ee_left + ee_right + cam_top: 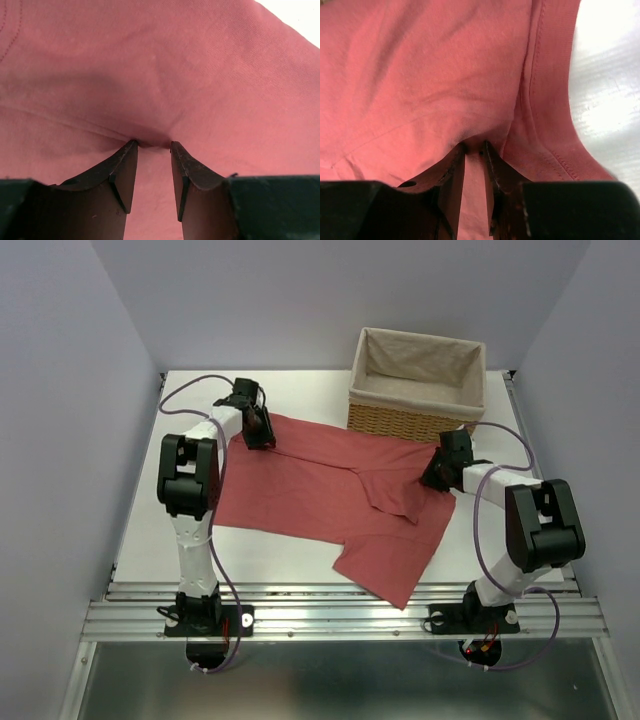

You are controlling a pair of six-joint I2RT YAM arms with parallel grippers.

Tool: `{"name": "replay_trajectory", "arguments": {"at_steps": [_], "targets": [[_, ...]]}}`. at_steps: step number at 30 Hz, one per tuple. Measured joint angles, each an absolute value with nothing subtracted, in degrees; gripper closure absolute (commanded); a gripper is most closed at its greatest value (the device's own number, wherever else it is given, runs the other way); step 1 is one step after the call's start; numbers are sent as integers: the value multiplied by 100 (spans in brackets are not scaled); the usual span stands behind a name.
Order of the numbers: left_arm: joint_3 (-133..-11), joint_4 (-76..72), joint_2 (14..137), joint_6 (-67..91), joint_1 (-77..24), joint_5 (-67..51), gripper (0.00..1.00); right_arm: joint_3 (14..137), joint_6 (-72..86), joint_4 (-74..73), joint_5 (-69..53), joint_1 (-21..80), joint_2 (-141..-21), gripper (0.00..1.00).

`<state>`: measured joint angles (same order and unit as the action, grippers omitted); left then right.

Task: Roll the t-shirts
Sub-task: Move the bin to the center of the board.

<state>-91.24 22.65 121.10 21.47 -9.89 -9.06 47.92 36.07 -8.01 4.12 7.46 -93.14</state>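
Observation:
A plain salmon-red t-shirt [320,495] lies spread across the white table, with a fold near its middle right and one part hanging over the near edge. My left gripper [262,435] is at the shirt's far left corner. In the left wrist view [152,145] its jaws are part open at a puckered fold of the cloth [150,75]. My right gripper [432,478] is at the shirt's right edge, just in front of the basket. In the right wrist view [474,147] its jaws pinch the cloth [420,75] beside a stitched hem.
A tan cloth-lined wicker basket [418,385] stands at the back right, close behind the right gripper. Bare white table [140,530] shows left of the shirt and along the right edge [610,100]. Grey walls enclose the table on three sides.

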Motion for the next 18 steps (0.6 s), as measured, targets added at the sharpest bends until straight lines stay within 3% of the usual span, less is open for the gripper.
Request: {"name": "replay_trajectory", "arguments": {"at_steps": [10, 18], "targets": [[-9889, 2443, 12676, 2126, -895, -886, 56, 4834, 3701, -211, 458, 746, -9566, 73], [-10783, 2716, 13196, 2040, -814, -864, 56, 4967, 3734, -274, 471, 746, -9623, 68]]}}
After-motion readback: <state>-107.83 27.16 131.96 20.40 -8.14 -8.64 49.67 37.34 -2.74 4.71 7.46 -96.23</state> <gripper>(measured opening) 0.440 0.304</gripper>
